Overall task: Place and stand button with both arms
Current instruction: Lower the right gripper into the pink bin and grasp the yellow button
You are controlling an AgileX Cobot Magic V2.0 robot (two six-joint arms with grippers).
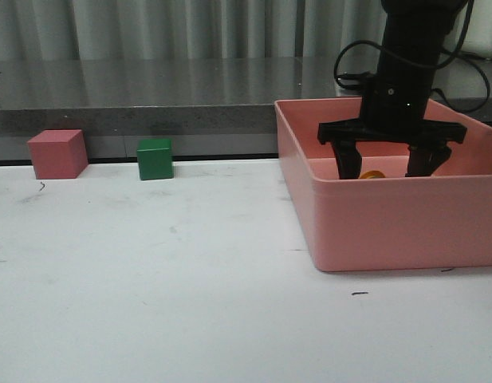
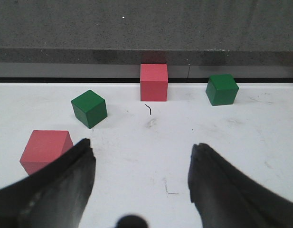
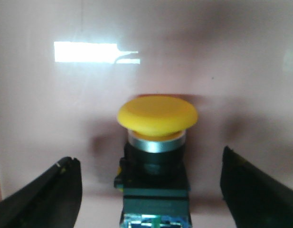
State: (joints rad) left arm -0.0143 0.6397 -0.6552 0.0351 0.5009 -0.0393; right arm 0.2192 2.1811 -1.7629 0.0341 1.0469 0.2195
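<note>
The button (image 3: pixel 157 118) has a yellow mushroom cap, a pale collar and a black body with a bluish-clear base. It is inside the pink bin (image 1: pixel 389 219). My right gripper (image 3: pixel 148 159) is open, one finger on each side of the button's body, not touching it. In the front view only a bit of yellow cap (image 1: pixel 371 174) shows over the bin's wall, between the lowered fingers of the right gripper (image 1: pixel 387 166). My left gripper (image 2: pixel 142 146) is open and empty above the white table; that arm is outside the front view.
A pink cube (image 1: pixel 58 153) and a green cube (image 1: pixel 155 159) stand at the table's back left. The left wrist view shows two pink cubes (image 2: pixel 154 82) (image 2: pixel 45 148) and two green cubes (image 2: pixel 222 89) (image 2: pixel 89 108). A grey ledge (image 1: pixel 150 96) runs behind.
</note>
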